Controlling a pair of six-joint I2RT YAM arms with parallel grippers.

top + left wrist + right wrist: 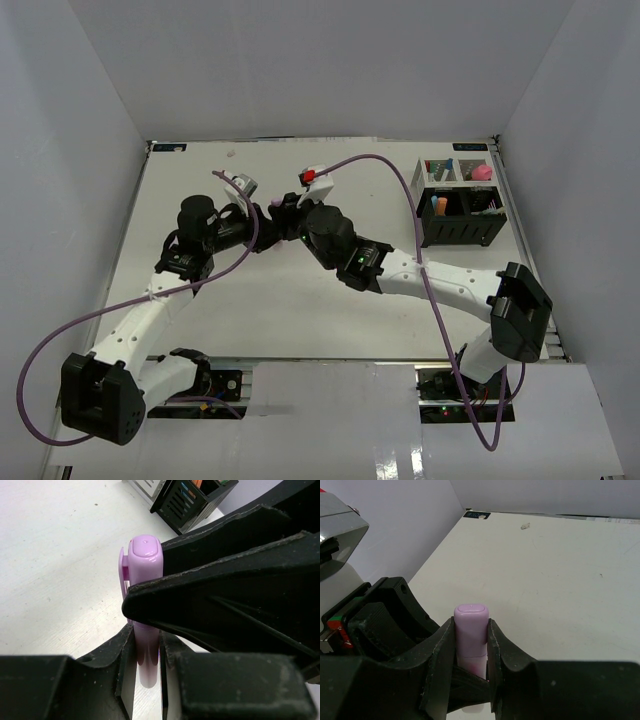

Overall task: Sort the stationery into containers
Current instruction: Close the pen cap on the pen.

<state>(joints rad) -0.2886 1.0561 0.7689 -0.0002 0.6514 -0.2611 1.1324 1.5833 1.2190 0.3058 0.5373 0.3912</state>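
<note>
Sorting looks well advanced: coloured pens already stand in the slatted black organizer, well off to the side of both hands. One lilac marker, smooth glossy plastic with a rounded cap and clip, is not yet in it. The left hand and right hand both clamp the marker above the matte white tabletop.
</note>
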